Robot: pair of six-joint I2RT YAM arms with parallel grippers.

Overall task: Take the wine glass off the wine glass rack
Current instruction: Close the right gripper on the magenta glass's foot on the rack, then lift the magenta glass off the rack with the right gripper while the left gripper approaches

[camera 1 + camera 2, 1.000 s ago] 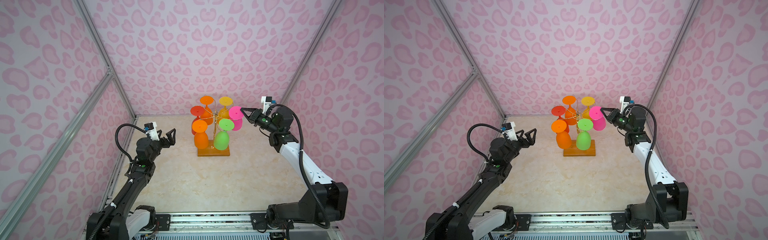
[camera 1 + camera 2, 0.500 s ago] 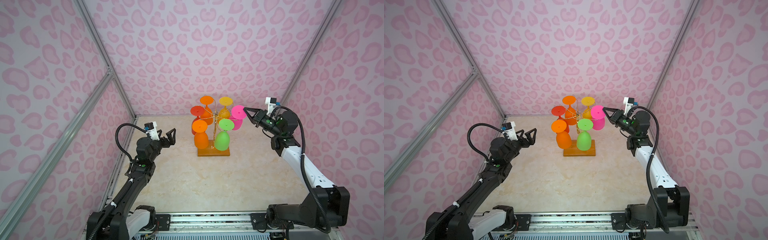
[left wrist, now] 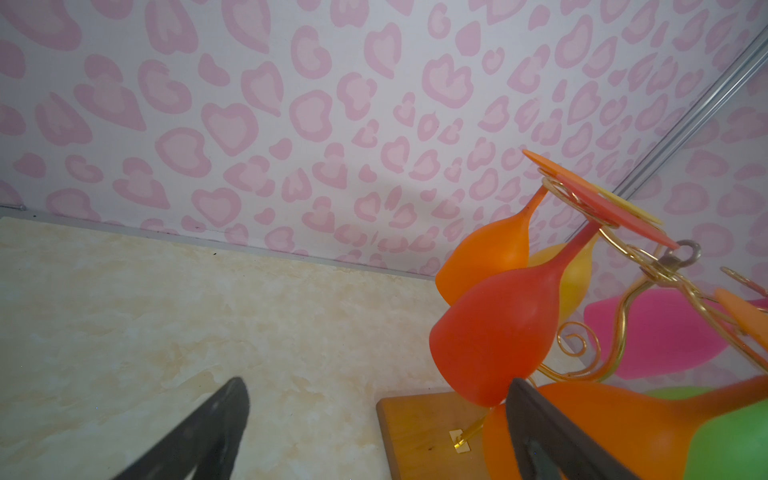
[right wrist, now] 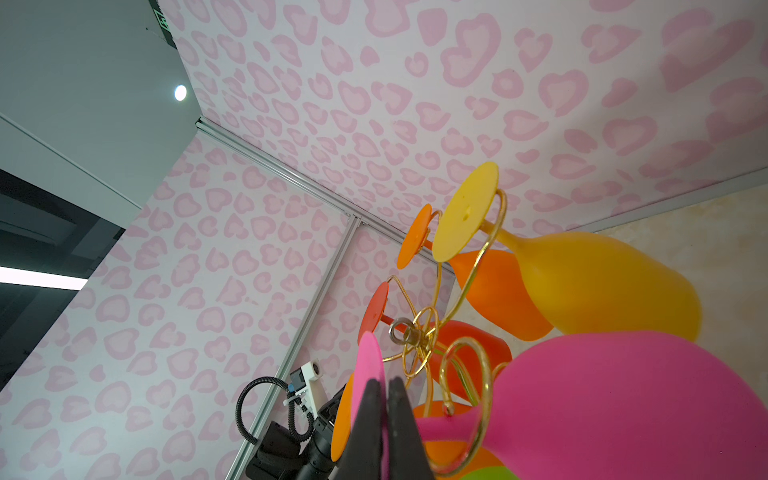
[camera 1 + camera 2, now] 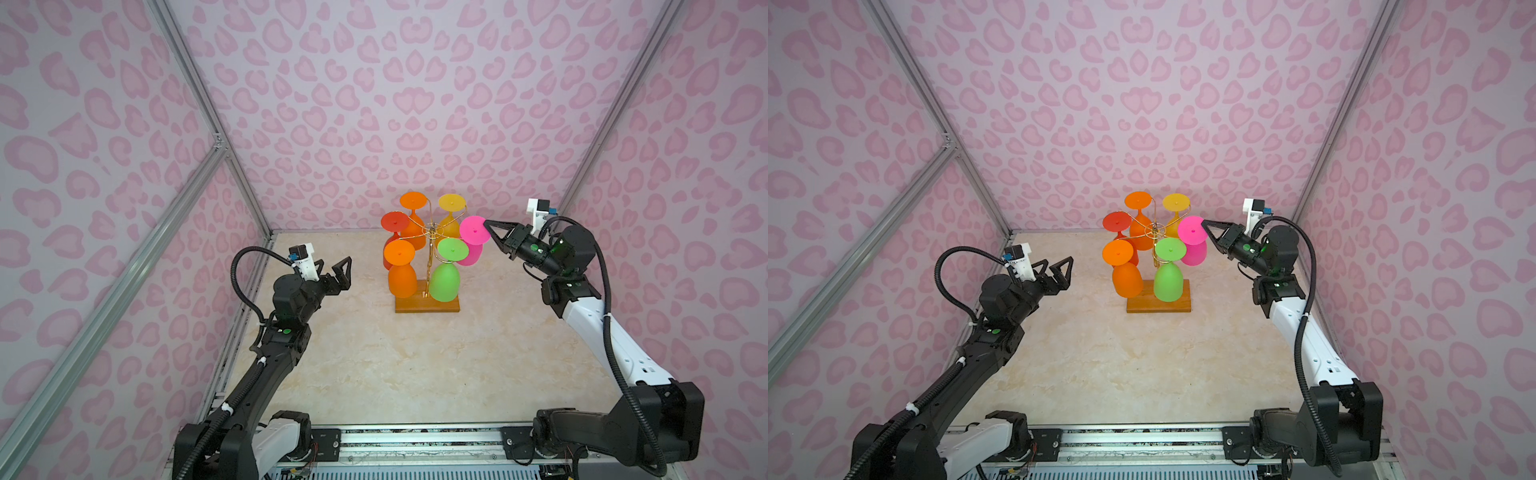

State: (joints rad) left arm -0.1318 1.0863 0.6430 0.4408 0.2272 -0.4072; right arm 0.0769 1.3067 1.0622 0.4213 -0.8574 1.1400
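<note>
Walls (image 5: 415, 104): a pink heart print is carried on every side around both tools.
Surface (image 5: 415, 374): pale marbled beige, spread out below both tools.
Rack (image 5: 424, 305): gold wire on a brown wooden base, stood upright on the surface between the tools. It is set well apart from the left tool and directly in front of the right tool's tip. Six glasses are hung upside down from its curled arms.
Pink glass (image 5: 472, 232): hung bowl-down on the rack arm nearest the right tool. Its round foot is met at the edge by that tool's tip in both top views (image 5: 1192, 230).
Green glass (image 5: 444, 282): hung at the front, just beside the pink glass, on the side away from the right tool.
Orange glass (image 5: 402, 280): hung at the front on the side facing the left tool, yet well apart from it.
Red glass (image 5: 394, 221): hung behind the orange glass.
Yellow glass (image 5: 452, 203): hung at the back, beyond the pink glass.
Right tool (image 5: 485, 223): closed tight. In the right wrist view the thin edge of the pink glass's foot is seen pinched between the fingers (image 4: 368, 415).
Left tool (image 5: 334, 262): spread fully wide, with nothing held. It is raised above the surface and pointed toward the rack.
</note>
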